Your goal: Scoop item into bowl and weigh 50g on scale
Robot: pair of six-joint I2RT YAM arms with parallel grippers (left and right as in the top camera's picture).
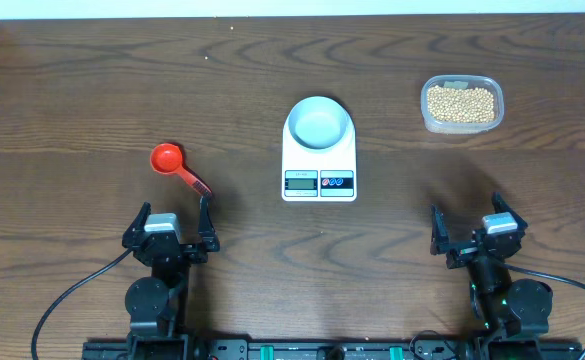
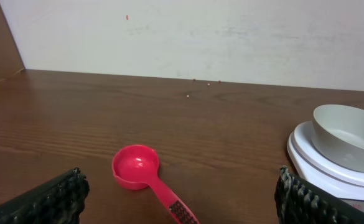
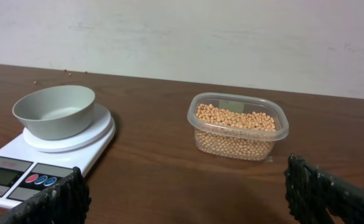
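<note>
- Left gripper (image 1: pixel 174 208): jaws wide, nothing in them; on the near side of the scale (image 1: pixel 319 182), off to its left.
- Right gripper (image 1: pixel 466 214): also wide and empty, off to the scale's right.
- Red scoop (image 1: pixel 179 168): flat on the table left of the scale, handle end towards the left gripper. Probably light, stiff plastic; grip the ribbed handle end.
- Bowl (image 1: pixel 292 126): empty, sitting on the scale.
- Beans (image 1: pixel 460 102): in a clear tub (image 1: pixel 425 108), right of the scale and farther back. Hard, round, loose; likely to roll off a tilted scoop.
</note>
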